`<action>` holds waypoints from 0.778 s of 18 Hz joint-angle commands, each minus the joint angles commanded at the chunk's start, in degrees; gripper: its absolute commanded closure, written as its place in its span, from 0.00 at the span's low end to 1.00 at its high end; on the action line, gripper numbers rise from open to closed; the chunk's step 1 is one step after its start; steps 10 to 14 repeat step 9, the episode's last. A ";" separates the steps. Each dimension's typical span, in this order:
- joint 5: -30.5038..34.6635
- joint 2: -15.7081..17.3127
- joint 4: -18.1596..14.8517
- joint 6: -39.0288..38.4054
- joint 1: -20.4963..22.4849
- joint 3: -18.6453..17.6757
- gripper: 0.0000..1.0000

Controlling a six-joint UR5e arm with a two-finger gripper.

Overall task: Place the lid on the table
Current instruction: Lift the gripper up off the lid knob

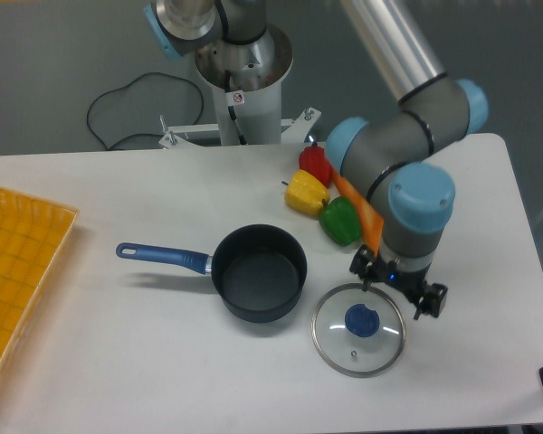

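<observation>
- One lid (pixel 358 328) lies flat on the white table (pixel 118 362), blue knob up, just beside the dark saucepan (pixel 258 271) at about its 4 o'clock, so the job looks done.
- The end effector (pixel 397 286) hangs above the lid's 1 o'clock edge, apart from the knob, its fingers spread and holding nothing. That reads as a release, with the lid left to rest on its own rim.
- The saucepan sits open, its handle pointing to 9 o'clock.
- At 12 o'clock from the lid, a red, yellow and green cluster of toy peppers (pixel 321 194) sits partly behind the arm.
- The yellow-orange tray (pixel 18 271) stays well apart at the far 9 o'clock edge, out of play.
</observation>
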 joint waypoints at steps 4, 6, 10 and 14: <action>2.90 2.91 -5.45 9.84 2.82 -0.36 0.00; 3.17 3.70 -6.07 11.70 3.69 -0.27 0.00; 3.08 3.88 -6.42 11.71 4.23 0.08 0.00; 3.08 3.88 -6.42 11.71 4.23 0.08 0.00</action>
